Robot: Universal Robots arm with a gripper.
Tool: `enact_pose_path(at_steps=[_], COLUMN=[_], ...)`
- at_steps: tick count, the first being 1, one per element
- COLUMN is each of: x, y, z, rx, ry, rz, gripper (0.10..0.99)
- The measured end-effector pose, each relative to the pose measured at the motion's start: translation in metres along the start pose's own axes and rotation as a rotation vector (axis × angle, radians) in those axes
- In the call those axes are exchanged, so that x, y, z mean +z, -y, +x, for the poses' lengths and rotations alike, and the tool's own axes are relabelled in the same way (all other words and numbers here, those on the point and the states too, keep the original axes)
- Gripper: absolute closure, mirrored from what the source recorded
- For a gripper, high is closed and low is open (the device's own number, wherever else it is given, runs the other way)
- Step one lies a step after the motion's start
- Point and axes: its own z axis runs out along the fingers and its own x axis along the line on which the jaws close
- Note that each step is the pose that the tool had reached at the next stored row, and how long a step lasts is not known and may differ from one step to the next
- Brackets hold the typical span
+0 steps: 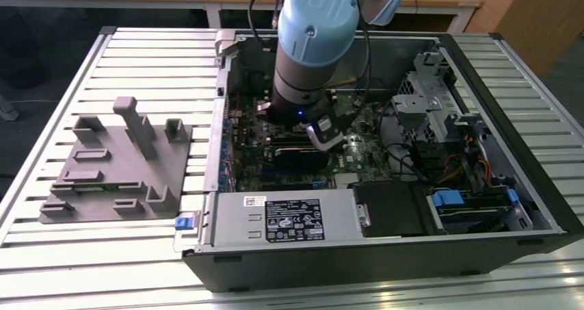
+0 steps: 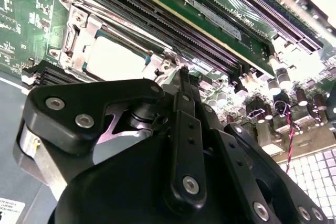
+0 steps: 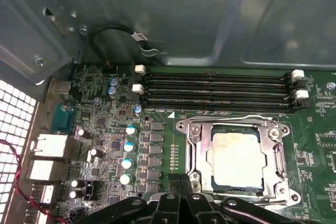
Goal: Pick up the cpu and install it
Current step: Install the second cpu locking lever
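1. The cpu (image 3: 234, 159) lies flat inside the socket frame (image 3: 191, 150) on the green motherboard (image 3: 157, 103), its pale metal top facing up; in the second wrist view it (image 2: 114, 58) sits just beyond the pincer.
2. The pincer (image 3: 180, 182) has its fingers (image 2: 185, 90) pressed together, holding nothing, tips just beside the socket frame's edge.
3. In the exterior view the arm (image 1: 315, 43) reaches down into the open computer case (image 1: 383, 255) on the slatted counter (image 1: 109, 269).
4. A grey plastic tray (image 1: 100, 180) rests on the counter at the exterior view's left, well apart from the case.

The cpu (image 3: 234, 159) sits in the socket frame (image 3: 191, 153), beside 4 memory slots (image 3: 215, 90).
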Motion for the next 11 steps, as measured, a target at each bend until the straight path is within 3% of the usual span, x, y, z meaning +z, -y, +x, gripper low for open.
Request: enact_pose_path(at_steps=[11], x=[-0.0122], y=[-0.0049], z=[0.0004], rx=[0.0], ry=[0.0001], rz=[0.0], gripper=[0.98])
